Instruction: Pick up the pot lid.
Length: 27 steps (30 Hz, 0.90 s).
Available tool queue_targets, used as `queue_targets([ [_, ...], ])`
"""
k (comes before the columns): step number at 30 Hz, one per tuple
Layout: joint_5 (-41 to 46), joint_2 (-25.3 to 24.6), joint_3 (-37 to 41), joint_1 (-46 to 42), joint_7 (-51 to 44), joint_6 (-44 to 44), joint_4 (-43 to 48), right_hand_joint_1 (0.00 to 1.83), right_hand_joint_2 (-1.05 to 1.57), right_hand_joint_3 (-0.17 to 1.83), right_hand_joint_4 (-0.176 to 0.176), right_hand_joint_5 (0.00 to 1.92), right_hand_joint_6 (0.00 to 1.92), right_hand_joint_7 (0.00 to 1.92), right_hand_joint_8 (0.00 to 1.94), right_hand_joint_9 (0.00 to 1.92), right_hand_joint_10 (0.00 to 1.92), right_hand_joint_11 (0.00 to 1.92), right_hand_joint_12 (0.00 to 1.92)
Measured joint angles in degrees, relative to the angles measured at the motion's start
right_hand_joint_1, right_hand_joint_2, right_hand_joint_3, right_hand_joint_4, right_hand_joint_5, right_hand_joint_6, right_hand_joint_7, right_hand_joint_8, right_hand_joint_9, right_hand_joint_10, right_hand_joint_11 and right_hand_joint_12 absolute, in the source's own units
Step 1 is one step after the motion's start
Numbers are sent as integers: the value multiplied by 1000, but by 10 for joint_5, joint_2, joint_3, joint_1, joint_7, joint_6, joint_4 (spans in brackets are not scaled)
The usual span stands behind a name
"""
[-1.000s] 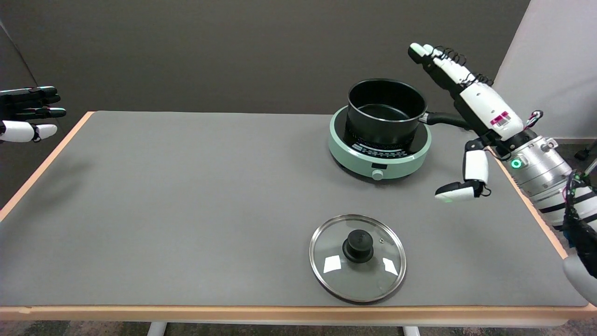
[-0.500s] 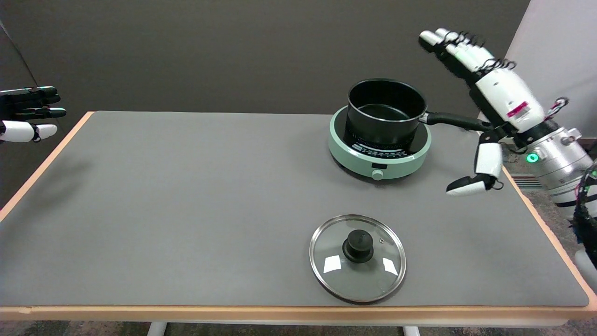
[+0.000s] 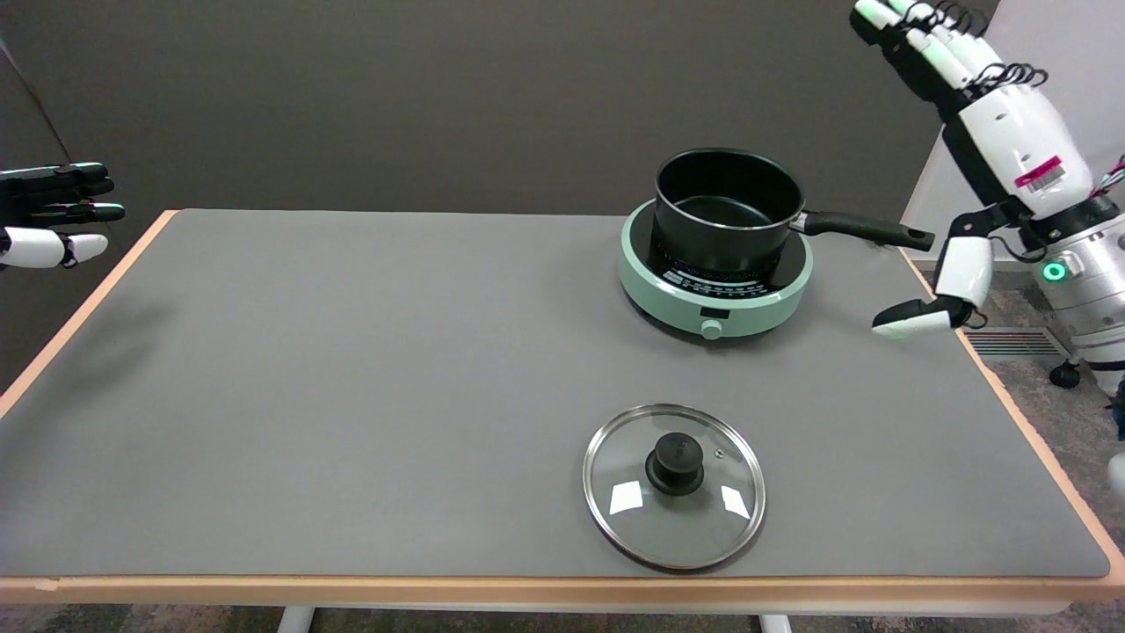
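Glass and steel make up the pot lid (image 3: 674, 486), which lies flat on the grey surface (image 3: 352, 378) near its near edge, a little right of centre, with its black knob (image 3: 675, 462) standing up in the middle. Far behind it a black pot (image 3: 728, 209) sits on a mint-green hotplate (image 3: 712, 280), its long handle (image 3: 866, 230) pointing right. The right robot hand (image 3: 976, 141) hangs high at the far right, past the surface's right edge, with its fingers straight and close together and its thumb hooked downward; it holds nothing and is well apart from the lid. The step in hand looks like the retreat from the pot handle. To reach the lid next, the robot hand should come in to the left and nearer, passing clear of the pot handle, then settle straight above the knob with the fingers spread wide enough to straddle it. A pinch around the knob's narrower neck seems surest, though how deep that neck is cannot be told from this angle. Lifting straight up would keep the lid's rim from scraping.
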Motion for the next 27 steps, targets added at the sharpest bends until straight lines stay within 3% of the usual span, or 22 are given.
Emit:
queue_targets([
  [11, -2, 0, 19, 7, 8, 8, 0, 1162, -928, 1181, 176, 46, 46, 46, 46, 46, 46, 46, 46],
  [12, -2, 1, 20, 7, 8, 9, 0, 1110, -714, 1150, 176, 127, 100, 149, 89, 146, 128, 114, 188],
  [13, -2, 1, 22, 7, 9, 9, 0, 770, 677, 946, 176, 649, 454, 817, 370, 792, 657, 554, 1108],
  [27, -4, 4, 37, 11, 13, 12, -11, 773, 674, 945, 176, 649, 459, 817, 371, 792, 655, 561, 1092],
])
